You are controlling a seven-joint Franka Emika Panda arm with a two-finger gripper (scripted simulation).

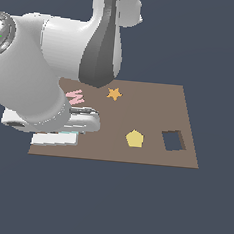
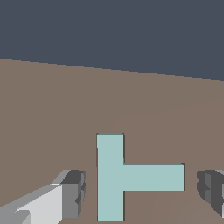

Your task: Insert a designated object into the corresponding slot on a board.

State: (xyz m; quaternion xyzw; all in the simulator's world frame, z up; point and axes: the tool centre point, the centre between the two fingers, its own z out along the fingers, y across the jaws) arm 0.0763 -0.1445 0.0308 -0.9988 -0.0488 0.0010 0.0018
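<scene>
In the wrist view the pale teal T-shaped designated object (image 2: 127, 177) lies flat on the brown board (image 2: 109, 100). My gripper (image 2: 142, 192) is open around it, one finger (image 2: 72, 194) on each side and both clear of the block. A thin dark line runs along the block's edges. I cannot tell whether it sits in the slot, and no separate T-shaped slot shows in either view. In the exterior view the arm (image 1: 47, 78) hangs low over the board's (image 1: 154, 112) near corner on the exterior view's left and hides the block.
A pink N-shaped piece (image 1: 75, 97) and an orange star (image 1: 114, 93) lie near the board's far side. A yellow pentagon (image 1: 134, 138) sits toward the front, with a dark square cutout (image 1: 172, 140) to its right in the exterior view.
</scene>
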